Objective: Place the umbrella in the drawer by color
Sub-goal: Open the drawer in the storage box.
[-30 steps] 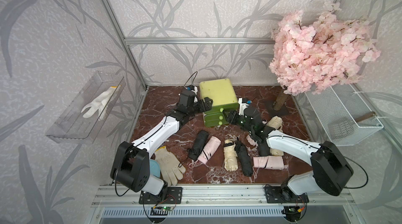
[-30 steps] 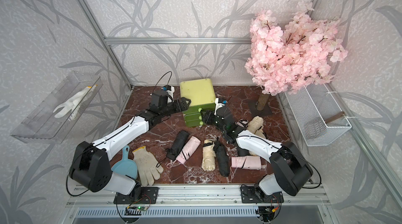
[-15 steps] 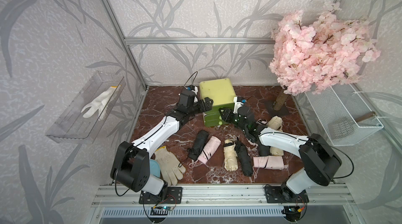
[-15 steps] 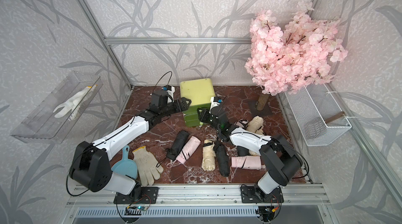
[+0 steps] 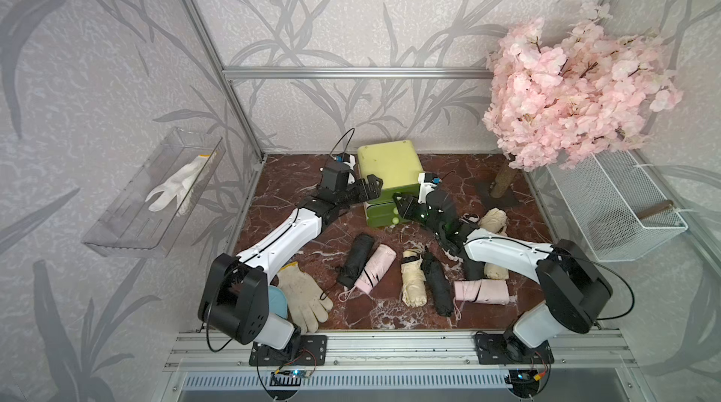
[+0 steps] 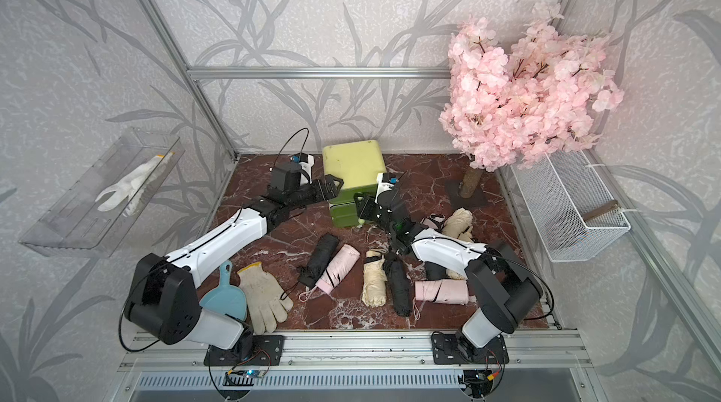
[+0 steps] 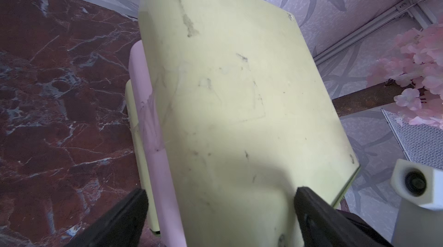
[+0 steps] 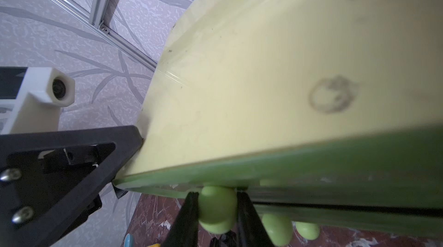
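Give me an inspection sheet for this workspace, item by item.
Surface: marble tabletop, crowded.
Job's things: drawer chest at back; black umbrella, pink umbrella, cream umbrella and others lie loose in front.
Clutter: work glove, blue scoop, blossom tree.
Grippers: left gripper open at the chest's front corner; right gripper shut on top knob.
Cables: wrist cable loops above the left arm.
Surroundings: wall shelf holding white glove; wire basket.

The left arm (image 5: pixel 288 232) reaches forward with its wrist level and its jaws spread wide. The right arm (image 5: pixel 503 251) stretches low and inward, its jaws pinched on a round knob (image 8: pixel 217 206) between them.
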Controlling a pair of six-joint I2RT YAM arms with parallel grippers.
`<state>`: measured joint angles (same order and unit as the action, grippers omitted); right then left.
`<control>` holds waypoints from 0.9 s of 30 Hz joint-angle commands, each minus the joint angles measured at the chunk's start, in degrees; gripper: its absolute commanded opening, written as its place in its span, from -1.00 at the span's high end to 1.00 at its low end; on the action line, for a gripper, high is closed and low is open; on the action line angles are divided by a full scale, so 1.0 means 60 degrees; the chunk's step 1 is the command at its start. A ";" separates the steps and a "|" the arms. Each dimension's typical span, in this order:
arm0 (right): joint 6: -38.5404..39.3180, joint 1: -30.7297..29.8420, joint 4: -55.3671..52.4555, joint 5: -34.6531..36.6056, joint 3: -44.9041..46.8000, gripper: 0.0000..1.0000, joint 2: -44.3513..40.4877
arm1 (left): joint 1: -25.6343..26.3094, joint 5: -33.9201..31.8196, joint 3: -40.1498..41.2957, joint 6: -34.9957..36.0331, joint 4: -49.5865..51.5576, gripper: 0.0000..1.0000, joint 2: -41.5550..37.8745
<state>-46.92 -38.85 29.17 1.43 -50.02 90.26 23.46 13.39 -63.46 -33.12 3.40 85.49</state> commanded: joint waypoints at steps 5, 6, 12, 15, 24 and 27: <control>0.0073 -0.0249 -0.0749 0.0458 0.0700 1.00 -0.1367 | 0.0012 0.0026 0.0074 0.0094 0.0693 -1.00 0.0129; 0.0115 -0.0326 -0.0866 0.0526 0.0819 1.00 -0.1546 | 0.0012 0.0025 0.0057 0.0092 0.0707 -1.00 0.0136; -0.0017 -0.0693 -0.1227 0.0585 0.1504 1.00 -0.2246 | 0.0024 -0.0010 -0.0028 0.0089 0.0781 -1.00 0.0121; -0.0135 -0.0817 -0.1287 0.0496 0.1860 1.00 -0.2468 | 0.0019 -0.0072 -0.0072 0.0088 0.0815 -1.00 0.0101; -0.0117 -0.1112 -0.1710 0.0550 0.2332 1.00 -0.2883 | 0.0022 -0.0151 -0.0246 0.0034 0.0902 -1.00 0.0134; -0.0106 -0.1113 -0.1777 0.0471 0.2363 1.00 -0.2856 | 0.0020 -0.0167 -0.0328 -0.0027 0.0941 -1.00 0.0136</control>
<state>-47.57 -45.23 21.45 3.22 -36.88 73.80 23.51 13.32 -64.10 -33.26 4.95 85.52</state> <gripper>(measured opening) 0.258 0.995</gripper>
